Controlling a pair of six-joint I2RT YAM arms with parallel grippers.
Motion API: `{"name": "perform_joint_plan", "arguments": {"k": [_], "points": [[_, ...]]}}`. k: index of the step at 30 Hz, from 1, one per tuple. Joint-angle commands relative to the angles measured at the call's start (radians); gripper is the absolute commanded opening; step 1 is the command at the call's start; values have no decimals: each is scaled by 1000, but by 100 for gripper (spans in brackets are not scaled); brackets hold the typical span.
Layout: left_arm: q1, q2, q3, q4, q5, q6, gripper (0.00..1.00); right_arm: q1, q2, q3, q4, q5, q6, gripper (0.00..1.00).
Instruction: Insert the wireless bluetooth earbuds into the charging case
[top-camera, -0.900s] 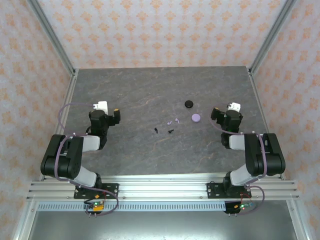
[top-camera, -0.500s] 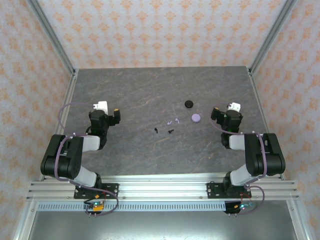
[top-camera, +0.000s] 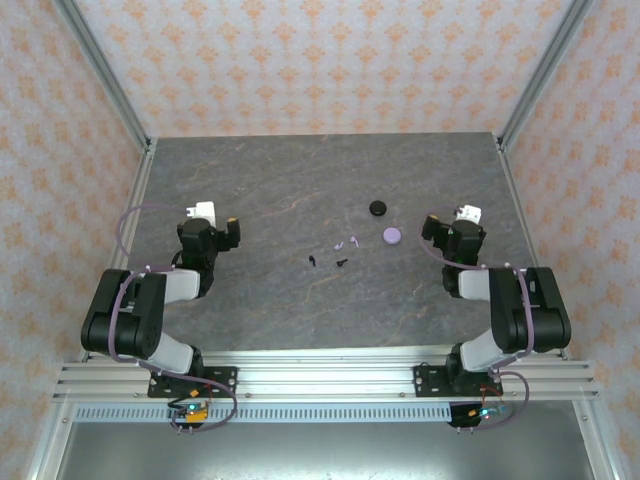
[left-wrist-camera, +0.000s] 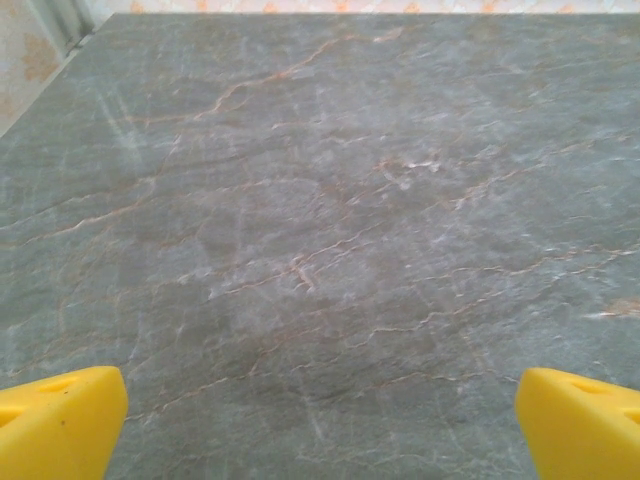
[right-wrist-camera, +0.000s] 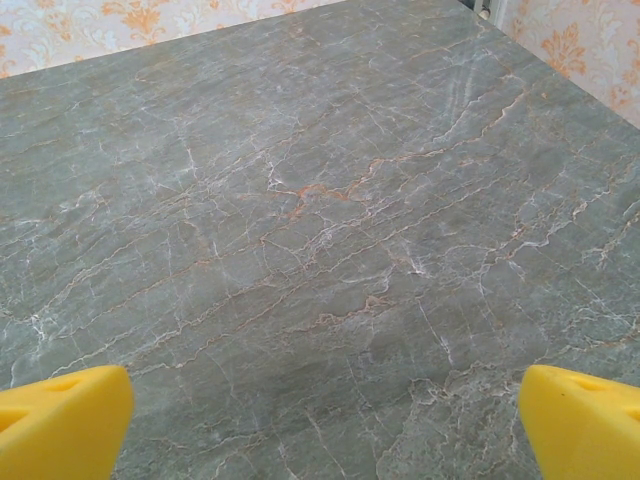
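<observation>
Grey marbled counter (top-camera: 300, 180) is lying between patterned walls (top-camera: 300, 60). Both the left tool (left-wrist-camera: 320, 440) and the right tool (right-wrist-camera: 320, 435) are standing wide open, gripping nothing. Two lavender earbuds (top-camera: 349, 242) and two black earbuds (top-camera: 342, 263) are lying loose between the tools, nearer the right tool. A lavender charging case (top-camera: 392, 235) and a black charging case (top-camera: 377, 208) are sitting just left of that tool
</observation>
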Motion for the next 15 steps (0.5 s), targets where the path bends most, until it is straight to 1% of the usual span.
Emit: {"name": "perform_joint_plan", "arguments": {"k": [1, 3, 5, 8, 13, 15], "points": [[0, -89, 49, -125, -109, -39, 100, 9, -92, 9, -58, 25, 0, 99], [0, -145, 56, -198, -116, -67, 100, 8, -149, 51, -199, 41, 21, 99], [0, -209, 80, -306, -111, -107, 100, 8, -189, 120, -393, 33, 30, 99], [0, -293, 124, -452, -74, -146, 100, 9, -225, 194, -593, 17, 61, 99], [-2, -382, 246, -725, 40, -170, 100, 11, -227, 318, -850, -51, 128, 99], [-3, -386, 300, -843, 78, -189, 100, 15, -221, 342, -893, -89, 168, 99]]}}
